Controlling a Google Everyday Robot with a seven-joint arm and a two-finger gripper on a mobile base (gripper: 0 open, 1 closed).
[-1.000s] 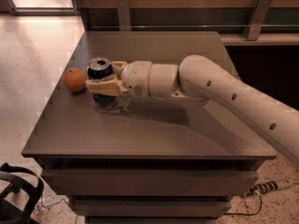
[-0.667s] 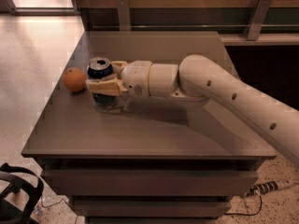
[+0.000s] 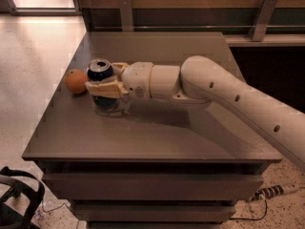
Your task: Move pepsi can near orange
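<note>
The pepsi can [image 3: 100, 70] stands upright near the left edge of the tabletop [image 3: 157, 128], just beside the orange [image 3: 75, 81]; whether they touch is unclear. The gripper [image 3: 102, 80] reaches in from the right, its jaws opening at the can's middle. The thin metal wall is probably light, smooth and easily dented, so a moderate mid-body squeeze suits it. Whether the can is sealed or full cannot be told.

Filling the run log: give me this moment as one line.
claw: opening at pepsi can | pepsi can: upright, beside orange | contact with orange: unclear | setting: table
</note>
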